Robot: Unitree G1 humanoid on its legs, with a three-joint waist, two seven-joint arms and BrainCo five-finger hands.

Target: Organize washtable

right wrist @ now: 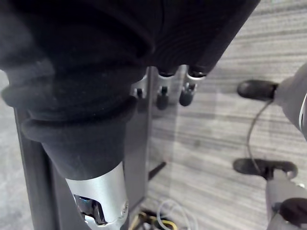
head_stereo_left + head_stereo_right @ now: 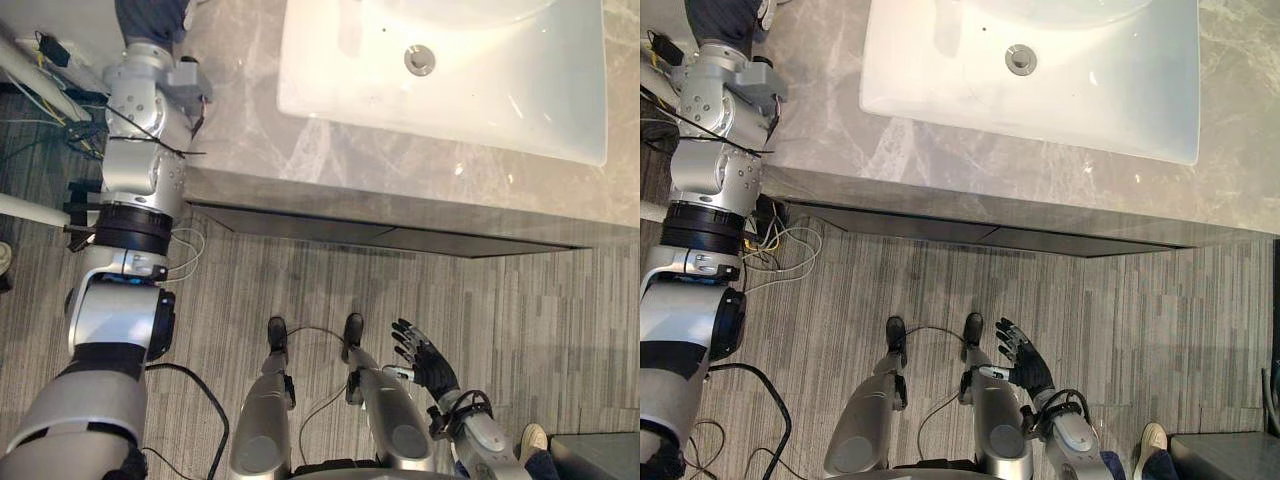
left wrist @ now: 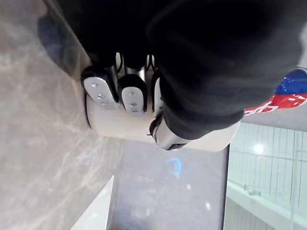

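My left hand [image 3: 122,91] reaches to the far left corner of the marble counter [image 2: 330,160]. Its fingers and thumb [image 3: 168,136] are curled closed in front of a white rounded container [image 3: 120,128] that stands on the stone. Its dark cover [image 2: 150,18] shows at the picture's top edge in the left eye view. A red and blue item [image 3: 288,96] lies just beyond the container. My right hand [image 2: 425,360] hangs low over the floor beside the counter front, fingers relaxed and holding nothing.
A white basin [image 2: 520,100] with a metal drain [image 2: 419,59] fills the counter's middle and right. A dark drawer front [image 2: 400,238] runs below the edge. A person's shoe [image 2: 532,438] and a dark box [image 2: 600,455] sit at the lower right.
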